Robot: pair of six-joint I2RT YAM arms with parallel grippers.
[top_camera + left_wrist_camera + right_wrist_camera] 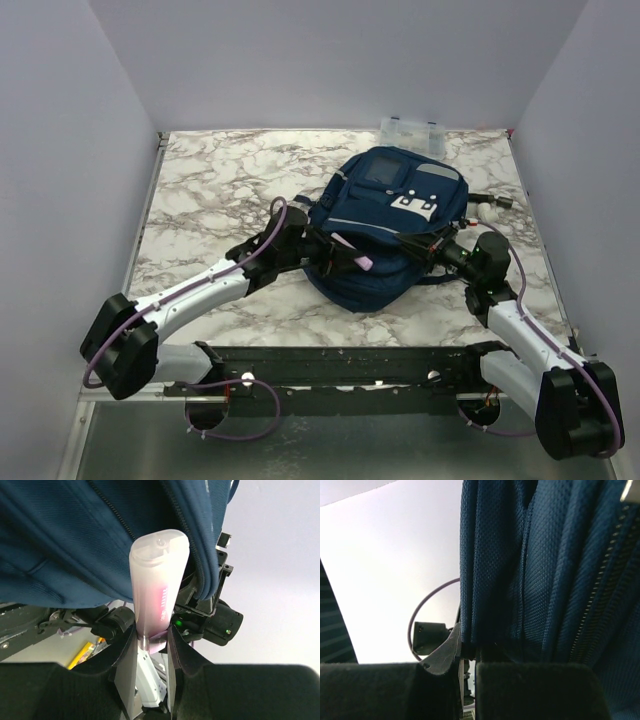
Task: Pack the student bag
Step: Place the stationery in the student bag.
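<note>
The navy student bag [395,220] lies on the marble table, its open edge toward the arms. My left gripper [345,258] is shut on a pale pink tube [157,587], whose flat end points into the bag's zipped opening [197,555]. The tube's tip also shows in the top view [366,262]. My right gripper [432,248] is shut on a fold of the bag's blue fabric [520,570] and holds the opening's edge up. The inside of the bag is hidden.
A clear plastic compartment box [410,128] stands at the back edge behind the bag. A small white and dark object [492,204] lies right of the bag. Grey walls close in on three sides. Bare marble [220,190] lies to the left.
</note>
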